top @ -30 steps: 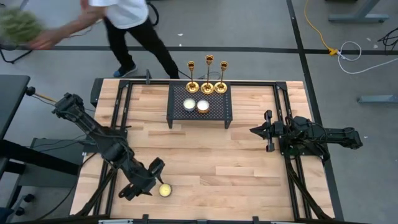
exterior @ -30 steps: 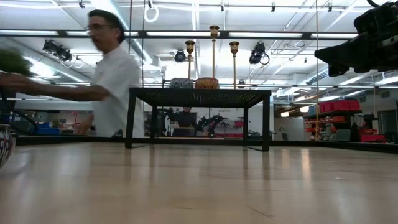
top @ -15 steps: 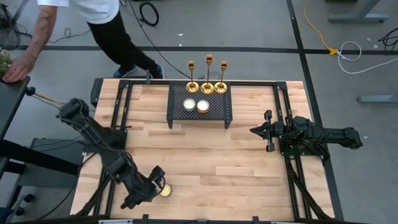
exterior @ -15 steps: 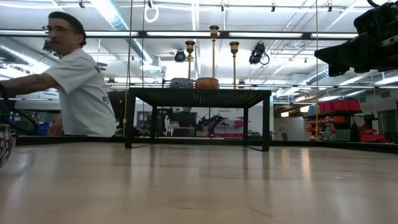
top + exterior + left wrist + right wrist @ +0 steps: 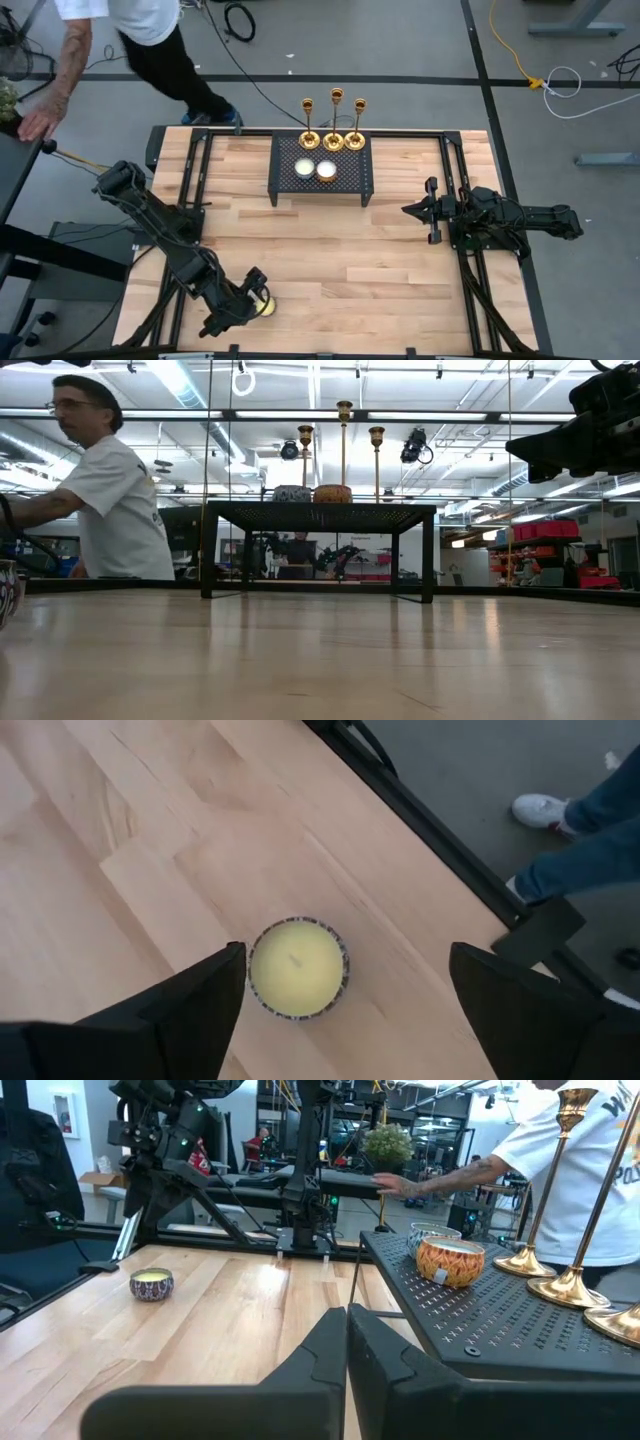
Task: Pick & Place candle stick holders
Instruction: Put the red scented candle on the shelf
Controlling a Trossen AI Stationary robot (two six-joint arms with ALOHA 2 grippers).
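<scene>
Three gold candle stick holders (image 5: 333,138) stand by their round bases in a row on the far edge of a black mesh rack (image 5: 345,185); the right wrist view shows their bases (image 5: 572,1288) too. My left gripper (image 5: 256,291) hangs open near the table's near left corner, over a small jar with a yellow candle (image 5: 265,306). In the left wrist view this jar (image 5: 297,967) stands on the wood between my fingers, close to one of them. My right gripper (image 5: 412,210) waits shut at the table's right side, pointing level at the rack.
Two more jar candles (image 5: 315,169) sit on the rack in front of the candle stick holders. A person (image 5: 150,40) in a white shirt stands beyond the table's far left corner, a hand on a side table. Bare wood (image 5: 340,260) lies between the rack and the near edge.
My left gripper has come down and moved toward the table's near edge, ending over the yellow candle jar. The person behind the table has walked toward the left. My right arm has kept still.
</scene>
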